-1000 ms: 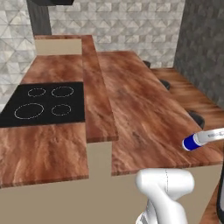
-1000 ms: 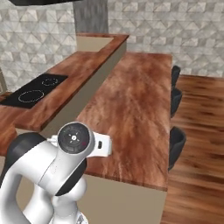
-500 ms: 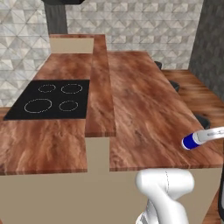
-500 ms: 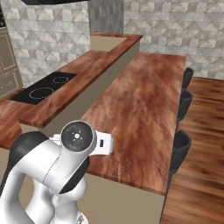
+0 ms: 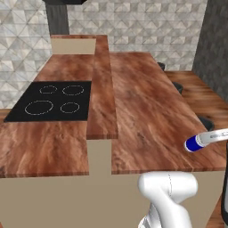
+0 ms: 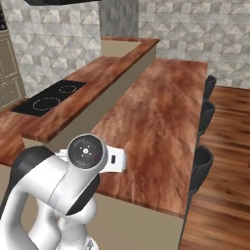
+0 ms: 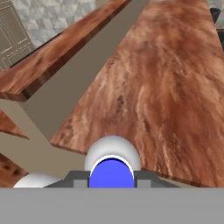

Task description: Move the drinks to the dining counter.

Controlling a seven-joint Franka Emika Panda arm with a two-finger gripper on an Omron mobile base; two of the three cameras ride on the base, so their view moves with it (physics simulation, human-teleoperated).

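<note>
- A small blue-and-white bottle (image 5: 205,140) is seen in the left base view, lying roughly level in the air above the near right corner of the dining counter (image 5: 147,107), blue end toward the counter and the white gripper running off the picture's right edge.
- In the hand view the same bottle (image 7: 112,168) is seen end-on: a round blue face with a white rim, a white rounded part behind it.
- The gripper (image 7: 112,178) is clamped on the bottle; a grey finger (image 7: 77,178) is pressed against each side of it, and the tips are hidden by the grey band below.
- The bottle is held clear of the wood; no contact with the counter is visible.
- The dining counter is a long reddish-brown wood-grain top on a beige island. In the hand view its near edge (image 7: 144,173) lies just beyond the bottle.
- A narrow raised ledge (image 5: 101,84) runs along the counter's left long edge, carried on a beige wall.
- Beyond the ledge, a second wood top (image 5: 40,142) carries a black cooktop (image 5: 51,101) with four white ring marks, set toward its middle.
- Dark stools (image 6: 201,166) are lined up along the right long edge of the dining counter, over a wood-plank floor (image 6: 229,185).
- The white arm (image 6: 73,171) is seen in the right base view, in front of the near end of the counter.
- Grey tiled walls (image 5: 133,22) close the far side of the room.
</note>
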